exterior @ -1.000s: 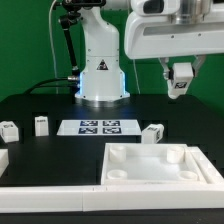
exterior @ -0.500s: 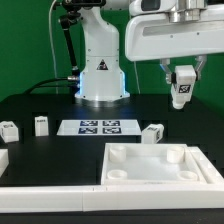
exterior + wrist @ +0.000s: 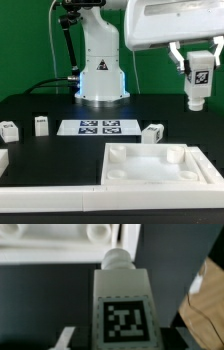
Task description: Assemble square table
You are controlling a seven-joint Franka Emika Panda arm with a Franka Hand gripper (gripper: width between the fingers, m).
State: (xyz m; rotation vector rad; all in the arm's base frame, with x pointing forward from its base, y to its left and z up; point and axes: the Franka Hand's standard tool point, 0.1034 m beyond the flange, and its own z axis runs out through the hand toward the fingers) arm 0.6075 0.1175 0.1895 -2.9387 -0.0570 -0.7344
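Observation:
My gripper (image 3: 199,62) hangs high at the exterior view's right, shut on a white table leg (image 3: 197,88) that points down at a slant, its tag facing the camera. In the wrist view the leg (image 3: 122,286) fills the middle between my fingers (image 3: 67,337), with its tag toward the lens. The square tabletop slab (image 3: 160,182) lies hollow face up at the front, well below the held leg, and its rim (image 3: 60,255) shows beyond the leg's tip. Three more legs rest on the table: one (image 3: 9,130) at the far left, one (image 3: 41,125) beside it, one (image 3: 153,133) just behind the slab.
The marker board (image 3: 100,127) lies flat in front of the robot base (image 3: 101,75). A long white bar (image 3: 50,190) runs along the front edge left of the slab, and another white piece (image 3: 3,160) sits at the left edge.
My gripper has carried the leg toward the exterior view's right and turned it. The parts on the table have not moved.

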